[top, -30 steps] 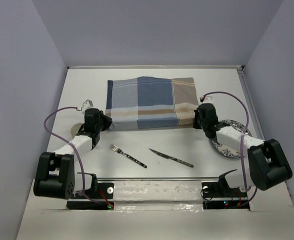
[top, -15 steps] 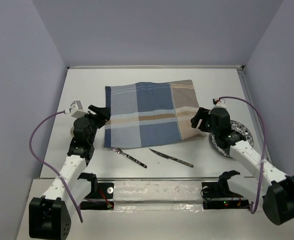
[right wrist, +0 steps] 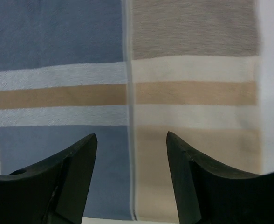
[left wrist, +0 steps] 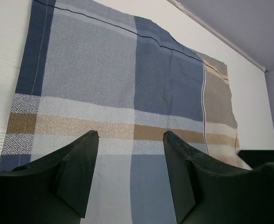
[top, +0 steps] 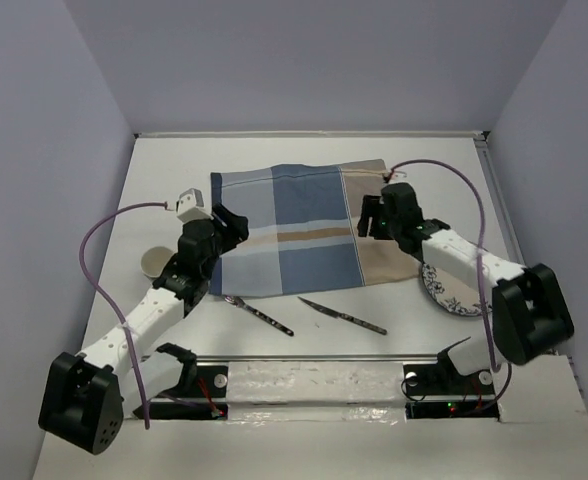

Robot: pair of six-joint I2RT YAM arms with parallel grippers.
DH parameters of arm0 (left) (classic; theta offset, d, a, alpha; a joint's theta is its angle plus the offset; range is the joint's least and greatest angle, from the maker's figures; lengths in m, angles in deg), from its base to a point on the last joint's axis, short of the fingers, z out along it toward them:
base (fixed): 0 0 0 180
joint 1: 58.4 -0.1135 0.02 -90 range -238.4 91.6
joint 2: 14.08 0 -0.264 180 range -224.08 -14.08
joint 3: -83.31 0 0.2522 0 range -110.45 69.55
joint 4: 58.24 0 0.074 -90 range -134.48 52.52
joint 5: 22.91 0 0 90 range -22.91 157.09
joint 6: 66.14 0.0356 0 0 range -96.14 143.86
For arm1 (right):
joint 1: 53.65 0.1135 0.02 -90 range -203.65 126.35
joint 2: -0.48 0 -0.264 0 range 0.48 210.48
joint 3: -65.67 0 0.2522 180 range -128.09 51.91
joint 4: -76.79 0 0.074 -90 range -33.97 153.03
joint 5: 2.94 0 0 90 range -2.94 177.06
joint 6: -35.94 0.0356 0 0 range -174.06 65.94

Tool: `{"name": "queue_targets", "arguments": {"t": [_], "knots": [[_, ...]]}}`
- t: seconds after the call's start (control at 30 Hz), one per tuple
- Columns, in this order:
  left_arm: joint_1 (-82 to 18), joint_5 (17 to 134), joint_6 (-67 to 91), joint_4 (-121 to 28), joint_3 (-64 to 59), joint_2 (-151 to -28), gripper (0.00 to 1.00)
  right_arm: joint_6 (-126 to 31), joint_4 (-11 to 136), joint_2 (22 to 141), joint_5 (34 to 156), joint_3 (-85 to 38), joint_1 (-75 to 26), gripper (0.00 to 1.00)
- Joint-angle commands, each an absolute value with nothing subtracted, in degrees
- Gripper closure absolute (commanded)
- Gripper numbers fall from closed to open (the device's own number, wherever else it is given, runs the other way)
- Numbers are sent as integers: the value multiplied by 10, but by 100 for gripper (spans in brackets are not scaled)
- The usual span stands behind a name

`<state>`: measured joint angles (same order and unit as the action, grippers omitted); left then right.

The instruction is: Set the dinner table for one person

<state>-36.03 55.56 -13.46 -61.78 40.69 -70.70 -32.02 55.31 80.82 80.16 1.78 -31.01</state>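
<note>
The dinner table [top: 174, 180] is a white matte top. A blue-and-tan patchwork placemat [top: 294, 235] lies flat on its middle. My left gripper [top: 230, 225] hovers open over the placemat's left edge, and its wrist view shows the cloth [left wrist: 104, 70] between empty fingers [left wrist: 81, 168]. Over the tan right part, my right gripper [top: 371, 216] is also open; nothing but cloth [right wrist: 81, 37] lies beneath its gap [right wrist: 131, 136]. A fork [top: 257, 313] and a knife [top: 342, 316] lie in front of the placemat. A patterned plate [top: 454, 297] sits at the right, partly under the right arm.
A small round tan dish [top: 156, 262] sits left of the placemat beside the left arm. Grey walls close in the table on three sides. The arm bases and a rail run along the near edge [top: 314, 380].
Both grippers let go of the placemat's near corners after drawing it toward the near side. They have since opened and moved inward, above the cloth's left and right parts.
</note>
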Motion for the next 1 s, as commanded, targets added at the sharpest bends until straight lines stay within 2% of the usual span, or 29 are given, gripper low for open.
{"name": "queue_targets", "arguments": {"t": [0.0, 0.13, 0.27, 0.4, 0.6, 0.67, 0.7, 0.87, 0.97], "knots": [[-348, 540, -103, -589, 336, -656, 33, -378, 585, 899, 812, -77, -190, 38], [-348, 590, -64, -520, 270, -604, 33, -388, 603, 985, 826, -140, -111, 46], [-348, 601, -9, -449, 203, -567, 32, -382, 610, 1064, 801, -210, -49, 46], [-348, 588, 47, -400, 146, -559, 29, -366, 623, 1172, 770, -309, -31, 44], [-348, 581, 53, -423, 183, -532, 28, -311, 616, 1261, 676, -396, -31, 48], [-357, 583, 61, -425, 189, -528, 27, -278, 594, 1297, 642, -443, -31, 56], [-357, 586, 63, -425, 191, -526, 27, -267, 583, 1309, 632, -462, -31, 56], [-384, 597, 66, -432, 208, -513, 27, -210, 538, 1382, 597, -575, -37, 52], [-388, 601, 65, -434, 211, -509, 26, -217, 530, 1386, 602, -602, -43, 51]]}}
